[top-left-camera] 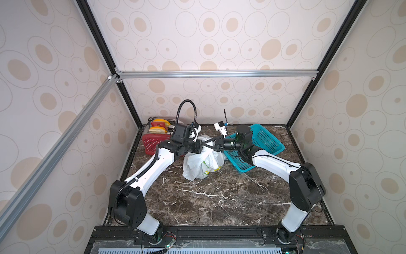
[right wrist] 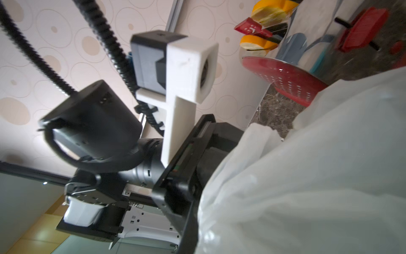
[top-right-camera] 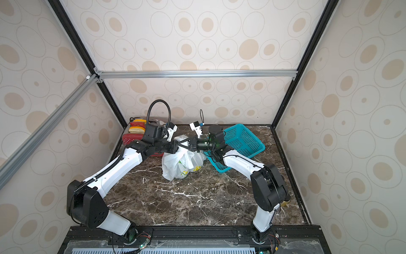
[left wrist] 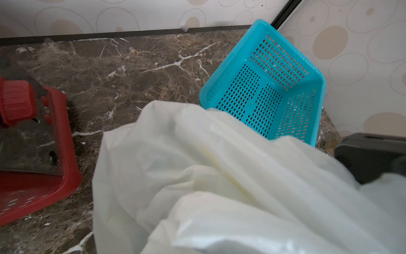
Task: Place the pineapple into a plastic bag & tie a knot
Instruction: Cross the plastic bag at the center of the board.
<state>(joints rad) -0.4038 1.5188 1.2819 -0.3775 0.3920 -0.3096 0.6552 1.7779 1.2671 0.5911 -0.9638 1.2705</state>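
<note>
Sagging plastic bag (top-left-camera: 201, 163), whitish, lemon print

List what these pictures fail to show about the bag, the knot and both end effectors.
Left end effector fingers: under bag film in both wrist views.
Right end effector grip: too small in top views.
Knot: not found; both cover the bag top in top views, wrist views show only film.
Pineapple: unseen; yellow through the film may be print.

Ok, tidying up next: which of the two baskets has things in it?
The red basket holds a shiny object with yellow slices; the teal basket shows only bare mesh.
</note>
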